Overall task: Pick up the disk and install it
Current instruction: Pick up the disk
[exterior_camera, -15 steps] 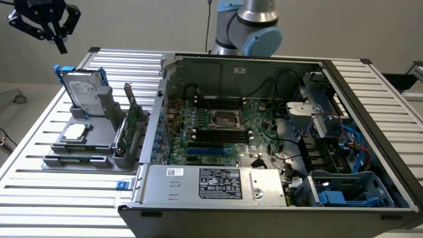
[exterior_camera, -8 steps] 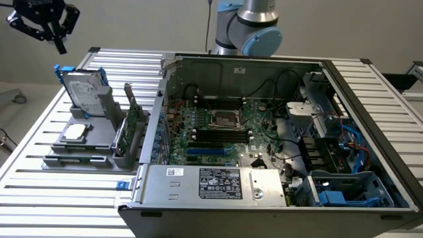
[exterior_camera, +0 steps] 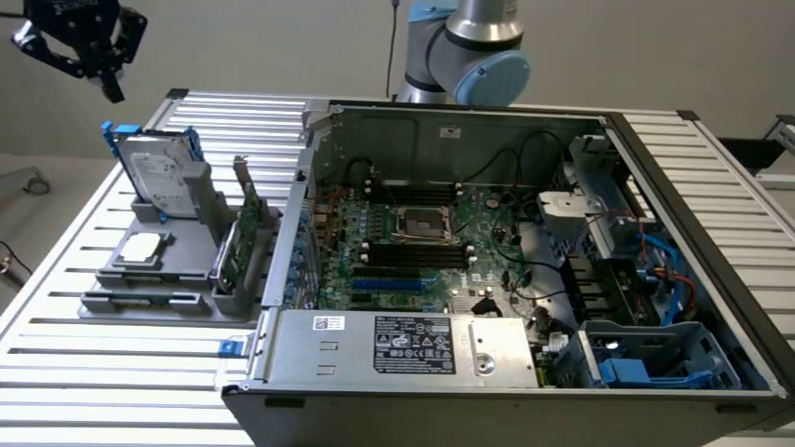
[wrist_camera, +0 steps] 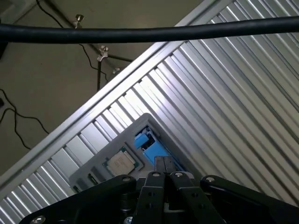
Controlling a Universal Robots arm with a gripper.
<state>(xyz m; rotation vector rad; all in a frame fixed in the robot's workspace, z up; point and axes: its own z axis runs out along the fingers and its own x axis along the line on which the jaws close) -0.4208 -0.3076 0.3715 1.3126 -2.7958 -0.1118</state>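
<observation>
Gripper [exterior_camera: 110, 88] hangs closed and empty above one disk [exterior_camera: 162, 172] standing upright in one grey rack [exterior_camera: 147, 304].

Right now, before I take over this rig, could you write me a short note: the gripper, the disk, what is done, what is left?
The gripper is shut and empty, in the air above the disk, apart from it.
The disk stands upright in the grey holder on the table, at the exterior view's left of the open computer case.
Done: nothing yet.
Left: picking up the disk and installing it.
</observation>
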